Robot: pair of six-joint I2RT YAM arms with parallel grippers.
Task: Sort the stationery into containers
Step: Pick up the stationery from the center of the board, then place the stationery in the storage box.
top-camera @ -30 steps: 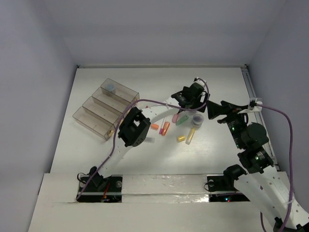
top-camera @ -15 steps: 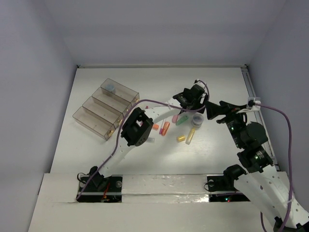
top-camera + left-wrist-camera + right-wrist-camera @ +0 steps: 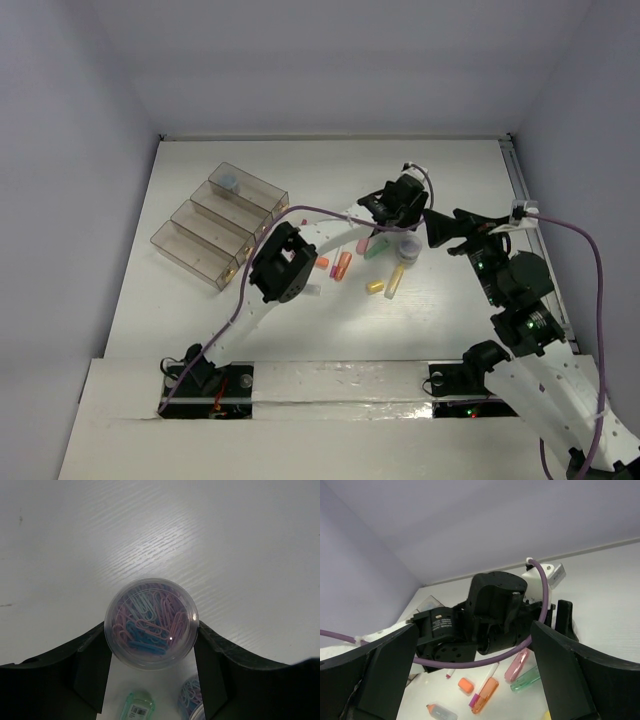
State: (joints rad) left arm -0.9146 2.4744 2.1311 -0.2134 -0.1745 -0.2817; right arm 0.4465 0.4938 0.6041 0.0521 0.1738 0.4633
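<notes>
Left fingers pinched a round clear tub of coloured paper clips, likely bound for the smoky plastic boxes; right fingers gaped, empty

The four containers are set side by side on the left half of the table, in a slanted row running from near left to far right. A disc is seen inside the farthest one. The sticks are scattered at the table's middle, to the right of the containers and apart from them. The left gripper is placed at the far right edge of that scatter, and a round tub is clasped between its fingers, touched on both sides. A second tub and a single stick are found just before it. The right gripper is positioned just to the right of the left one, near the second tub.
</notes>
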